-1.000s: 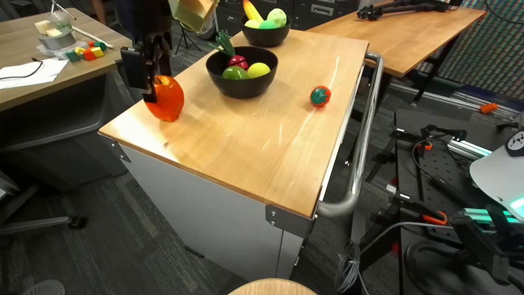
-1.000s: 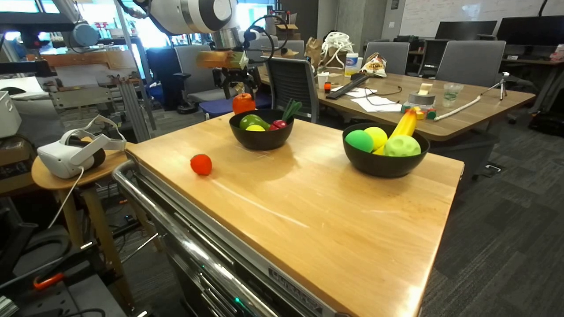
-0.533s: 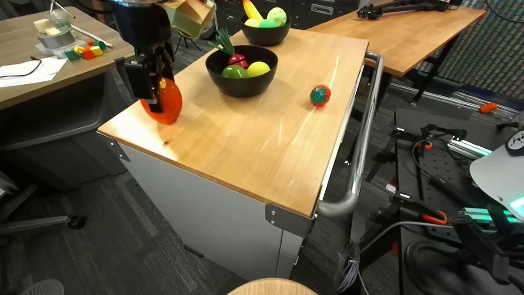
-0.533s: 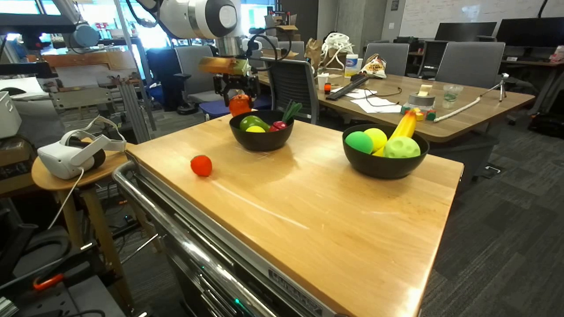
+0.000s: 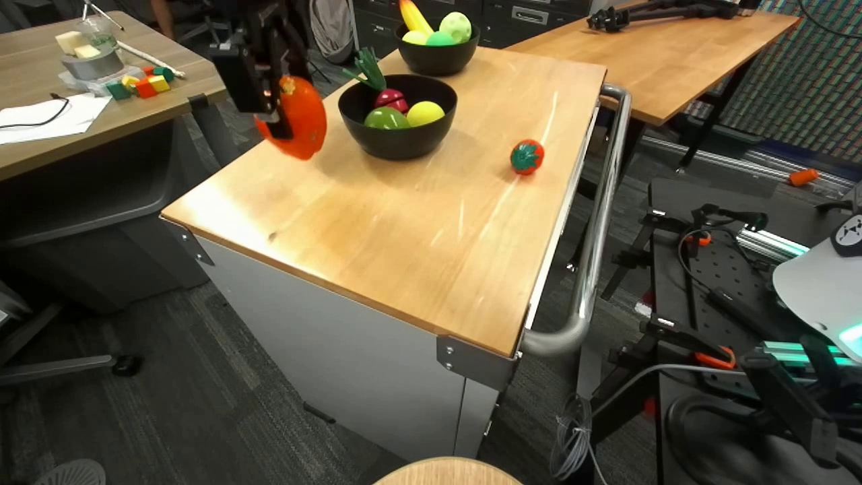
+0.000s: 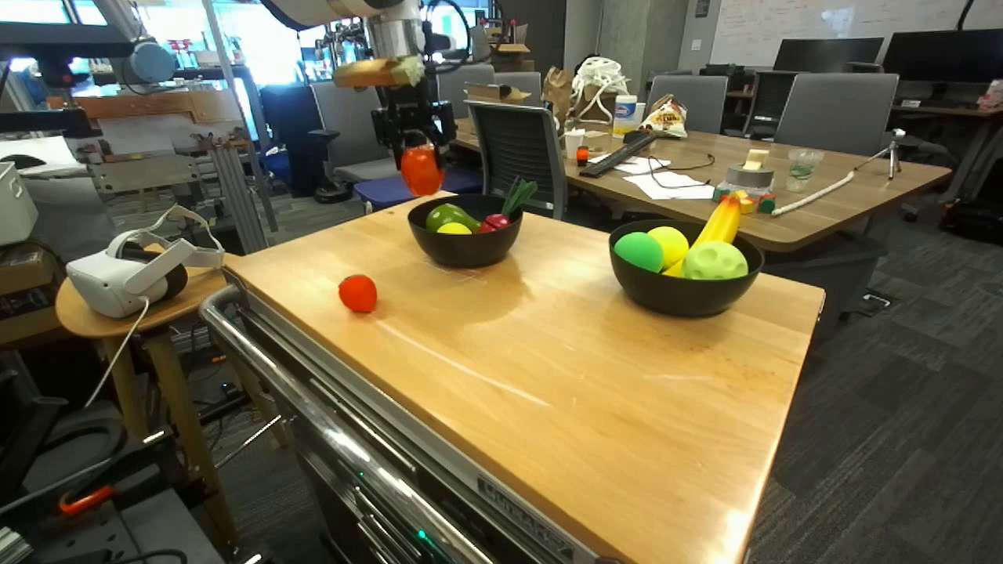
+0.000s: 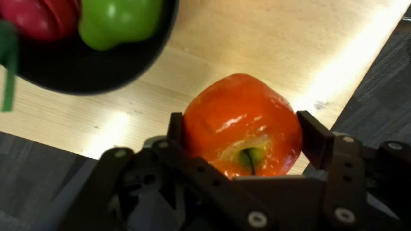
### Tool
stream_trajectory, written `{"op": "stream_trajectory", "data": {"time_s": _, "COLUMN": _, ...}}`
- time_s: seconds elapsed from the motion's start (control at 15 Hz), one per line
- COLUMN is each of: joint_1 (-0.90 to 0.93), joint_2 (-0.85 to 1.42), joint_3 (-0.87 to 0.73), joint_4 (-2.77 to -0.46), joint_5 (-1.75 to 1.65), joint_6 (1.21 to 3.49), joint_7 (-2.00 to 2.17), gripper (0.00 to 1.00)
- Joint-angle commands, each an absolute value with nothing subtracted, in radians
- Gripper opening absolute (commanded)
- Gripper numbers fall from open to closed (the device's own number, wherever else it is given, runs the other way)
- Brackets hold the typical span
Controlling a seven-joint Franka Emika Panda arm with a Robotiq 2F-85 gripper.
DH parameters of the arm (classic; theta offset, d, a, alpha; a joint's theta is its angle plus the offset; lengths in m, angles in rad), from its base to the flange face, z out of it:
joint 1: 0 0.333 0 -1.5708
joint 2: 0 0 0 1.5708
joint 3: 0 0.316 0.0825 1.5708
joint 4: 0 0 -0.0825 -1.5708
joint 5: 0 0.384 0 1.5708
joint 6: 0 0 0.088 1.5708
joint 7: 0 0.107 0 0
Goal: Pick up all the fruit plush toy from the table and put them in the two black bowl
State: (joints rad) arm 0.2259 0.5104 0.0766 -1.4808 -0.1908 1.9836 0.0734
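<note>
The claw (image 7: 241, 128) is clamped on the apple (image 7: 237, 109), one of its fingers (image 7: 313, 138) at 3 o'clock in the wrist view and its mate at 9, with the stem (image 7: 250, 160) showing toward 6. The apple hangs clear of the bench (image 5: 404, 236), near the leaf bowl (image 5: 397, 145) but outside it; in an exterior view it is at 9 o'clock from that bowl, and in the wrist view the bowl stands at 10 o'clock from the apple. In an exterior view the leaf bowl holds a red toy (image 5: 392, 101), a green toy (image 5: 387, 121) toward 7 and a yellow ball (image 5: 425, 114) toward 4, while the red toy's leaves (image 5: 368, 69) poke past the rim between 10 and 11. The banana bowl (image 5: 438, 62), at 1 o'clock from the leaf bowl in an exterior view, holds a banana (image 5: 415, 17) leaning out toward 11, another yellow ball (image 5: 413, 38), a green ball (image 5: 441, 40) and a pale ball (image 5: 456, 28). The strawberry (image 6: 358, 293) lies on the bench, well apart from both bowls, at 8 o'clock from the leaf bowl in an exterior view. At 9 o'clock from it a headset (image 6: 125, 274) sits on a stool (image 6: 196, 294).
</note>
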Motion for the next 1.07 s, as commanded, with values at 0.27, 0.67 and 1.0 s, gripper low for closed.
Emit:
{"op": "stream_trajectory", "data": {"time_s": 0.27, "joint_1": 0.265, "joint_2": 0.173, "joint_3": 0.065, "joint_4": -1.750, "joint_5": -0.262, "joint_6": 1.758, "joint_7": 0.501, "gripper": 0.59}}
{"op": "stream_trajectory", "data": {"time_s": 0.67, "joint_1": 0.247, "joint_2": 0.281, "joint_3": 0.051, "joint_4": -1.705, "joint_5": -0.301, "joint_6": 1.705, "joint_7": 0.798, "gripper": 0.59}}
{"op": "stream_trajectory", "data": {"time_s": 1.0, "joint_1": 0.223, "joint_2": 0.428, "joint_3": -0.005, "joint_4": -1.572, "joint_5": -0.288, "joint_6": 1.620, "joint_7": 0.960, "gripper": 0.59}}
